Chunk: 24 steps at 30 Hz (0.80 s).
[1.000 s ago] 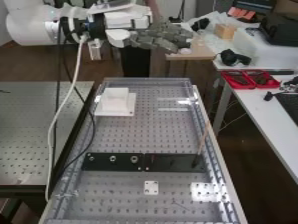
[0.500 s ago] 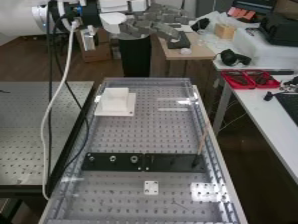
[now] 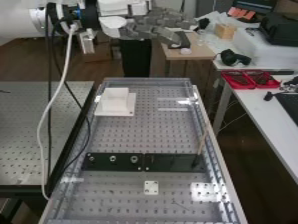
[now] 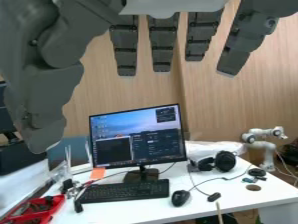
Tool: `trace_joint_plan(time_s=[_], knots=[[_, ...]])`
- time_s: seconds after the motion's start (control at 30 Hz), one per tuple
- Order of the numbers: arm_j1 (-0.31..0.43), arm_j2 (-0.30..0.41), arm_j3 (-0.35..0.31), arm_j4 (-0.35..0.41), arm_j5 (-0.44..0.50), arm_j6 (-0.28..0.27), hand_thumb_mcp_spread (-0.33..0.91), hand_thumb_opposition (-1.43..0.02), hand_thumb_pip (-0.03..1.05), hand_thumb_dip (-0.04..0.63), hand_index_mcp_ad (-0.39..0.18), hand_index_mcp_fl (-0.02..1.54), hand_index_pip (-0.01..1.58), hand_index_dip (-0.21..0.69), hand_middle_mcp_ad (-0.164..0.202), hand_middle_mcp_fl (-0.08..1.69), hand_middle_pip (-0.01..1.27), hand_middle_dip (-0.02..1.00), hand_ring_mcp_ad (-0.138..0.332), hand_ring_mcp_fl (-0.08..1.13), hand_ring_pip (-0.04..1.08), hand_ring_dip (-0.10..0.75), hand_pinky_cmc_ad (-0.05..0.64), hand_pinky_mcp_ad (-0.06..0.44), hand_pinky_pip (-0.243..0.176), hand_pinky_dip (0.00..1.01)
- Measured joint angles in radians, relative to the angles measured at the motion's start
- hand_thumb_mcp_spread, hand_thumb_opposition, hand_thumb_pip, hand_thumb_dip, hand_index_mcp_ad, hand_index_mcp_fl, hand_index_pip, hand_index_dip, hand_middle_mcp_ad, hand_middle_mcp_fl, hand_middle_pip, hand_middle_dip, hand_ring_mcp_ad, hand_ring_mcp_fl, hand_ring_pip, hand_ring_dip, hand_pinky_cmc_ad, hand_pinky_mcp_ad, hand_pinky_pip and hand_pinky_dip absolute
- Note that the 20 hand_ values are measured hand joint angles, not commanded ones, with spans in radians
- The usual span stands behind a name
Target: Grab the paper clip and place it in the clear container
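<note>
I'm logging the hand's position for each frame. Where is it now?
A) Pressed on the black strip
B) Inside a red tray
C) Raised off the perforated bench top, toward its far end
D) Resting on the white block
C: in the high view the hand is up in the air, seen past the far edge of the perforated bench top.

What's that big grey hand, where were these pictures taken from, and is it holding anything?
It's a robot's hand, fixed to a white robot arm. Its fingers are straight and open, and it looks empty. The high view comes from a fixed camera looking down along a bench full of holes. On it sit a white block-shaped piece, black plates and a small white plate. The wrist view comes from the arm's own wrist, so its fingers look huge, with a monitor, keyboard and mouse on a desk beyond.
</note>
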Motion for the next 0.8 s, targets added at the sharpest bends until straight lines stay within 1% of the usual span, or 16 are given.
trace_joint_plan(time_s=[0.17,0.33,0.8], knots=[[-0.003,0.007,-0.009,0.013,0.002,0.002,0.33,-0.71,0.37,0.161,-0.093,0.24,0.09,0.176,0.073,0.09,0.14,0.17,0.152,0.0,0.1,0.03,0.326,0.264,-0.075,0.38],[-0.004,0.01,-0.015,0.024,0.002,0.004,0.33,-0.71,0.37,0.159,-0.093,0.24,0.09,0.176,0.073,0.09,0.14,0.17,0.152,0.0,0.09,0.03,0.323,0.264,-0.075,0.38],[-0.009,0.017,-0.013,0.001,-0.014,0.001,0.33,-0.71,0.38,0.159,-0.093,0.24,0.09,0.178,0.073,0.09,0.14,0.17,0.152,0.0,0.09,0.03,0.326,0.264,-0.075,0.38]])
